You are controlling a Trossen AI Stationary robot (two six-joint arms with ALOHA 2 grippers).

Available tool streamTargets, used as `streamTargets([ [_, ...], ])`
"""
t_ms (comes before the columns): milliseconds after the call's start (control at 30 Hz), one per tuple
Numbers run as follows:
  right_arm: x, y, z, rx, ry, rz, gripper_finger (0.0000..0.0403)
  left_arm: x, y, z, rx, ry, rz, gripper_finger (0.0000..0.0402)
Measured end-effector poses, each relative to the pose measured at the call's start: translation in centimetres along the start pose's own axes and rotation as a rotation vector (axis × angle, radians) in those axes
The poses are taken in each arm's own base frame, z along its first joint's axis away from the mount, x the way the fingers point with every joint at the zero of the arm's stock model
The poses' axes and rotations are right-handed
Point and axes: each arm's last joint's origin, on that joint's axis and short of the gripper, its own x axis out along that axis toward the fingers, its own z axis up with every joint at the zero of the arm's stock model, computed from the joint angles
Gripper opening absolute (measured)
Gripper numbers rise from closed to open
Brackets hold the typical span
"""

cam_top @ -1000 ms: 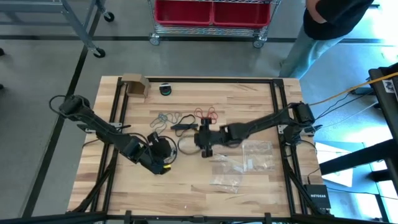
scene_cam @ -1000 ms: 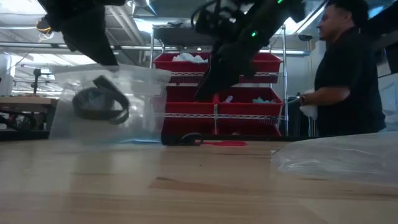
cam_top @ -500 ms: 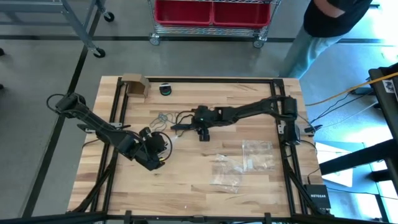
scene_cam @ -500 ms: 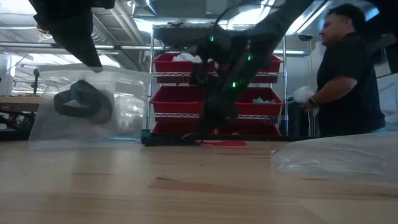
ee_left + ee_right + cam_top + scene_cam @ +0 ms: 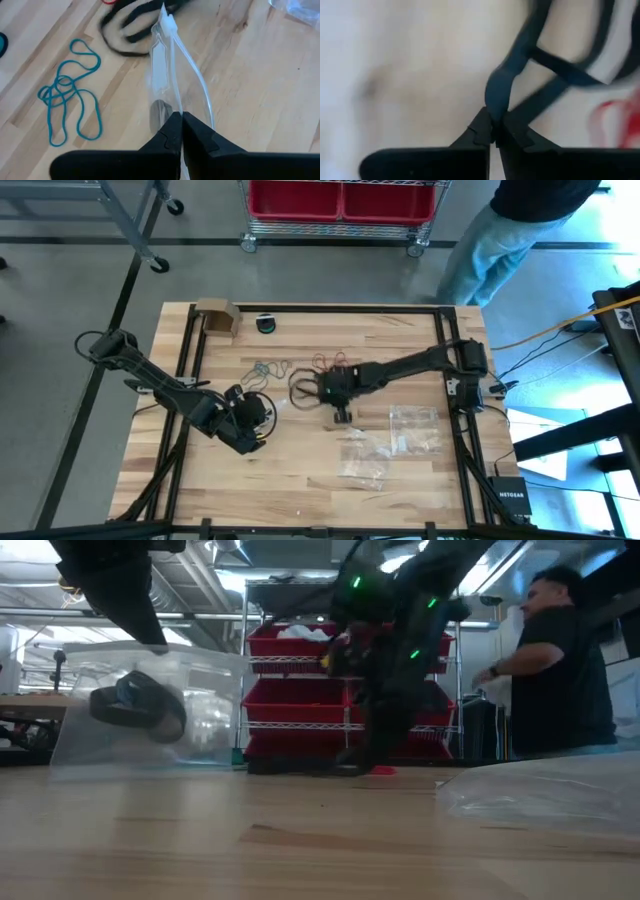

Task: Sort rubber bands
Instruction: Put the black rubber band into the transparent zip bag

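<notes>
Wooden tabletop (image 5: 300,470): right gripper (image 5: 493,129) pinches a black rubber band (image 5: 512,75) mid-table; left gripper (image 5: 181,125) clamps a clear zip bag (image 5: 167,70) (black bands inside). Lift slowly, aim squarely at the bag mouth.

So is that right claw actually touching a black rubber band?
Touching. The right wrist view shows the right gripper shut on a black rubber band, pinched between its fingertips.

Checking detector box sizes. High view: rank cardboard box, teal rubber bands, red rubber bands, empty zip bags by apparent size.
1. empty zip bags, largest
2. cardboard box
3. teal rubber bands and red rubber bands: look alike, not ranked
</notes>
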Motion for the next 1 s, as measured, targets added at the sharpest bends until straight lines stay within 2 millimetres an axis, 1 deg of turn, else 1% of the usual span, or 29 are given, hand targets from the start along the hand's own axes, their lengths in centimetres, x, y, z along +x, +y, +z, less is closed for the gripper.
streamTargets([
  [100,-0.5,3.0,-0.4,-0.011,0.055,0.049,0.0006,0.0,0.0,0.0,0.003,-0.001,-0.001,0.0000],
  [200,-0.6,5.6,-1.0,0.023,0.118,0.076,0.0007,0.0,-0.1,0.1,-0.004,-0.007,-0.010,0.0000],
  [267,-0.8,7.0,-1.2,0.100,0.141,0.079,0.0015,0.0,-0.2,0.1,-0.007,-0.011,-0.015,0.0000],
  [367,-1.0,8.2,-1.8,0.243,0.198,0.065,0.0031,0.0,-0.3,0.2,-0.013,-0.016,-0.022,0.0000],
  [467,-1.3,8.5,-2.6,0.315,0.277,0.038,0.0057,0.0,-0.4,0.3,-0.016,-0.026,-0.036,0.0000],
  [567,-2.3,8.5,-3.1,0.343,0.323,0.017,0.0100,0.0,-0.5,0.3,-0.013,-0.026,-0.042,0.0000],
  [733,-4.6,8.2,-2.4,0.355,0.223,-0.003,0.0190,-0.1,-0.8,0.4,-0.020,-0.014,-0.095,0.0000],
  [800,-4.9,7.8,-2.1,0.360,0.173,-0.035,0.0223,-0.1,-0.9,0.4,-0.022,-0.014,-0.098,0.0000],
  [867,-4.9,7.2,-1.7,0.367,0.120,-0.081,0.0249,-0.1,-0.8,0.4,-0.020,-0.014,-0.097,0.0000],
  [933,-4.4,6.7,-1.2,0.367,0.073,-0.099,0.0269,-0.1,-0.8,0.4,-0.019,-0.013,-0.096,0.0000],
  [1000,-3.3,6.3,-0.8,0.364,0.029,-0.092,0.0280,-0.1,-0.8,0.4,-0.019,-0.013,-0.096,0.0000],
])
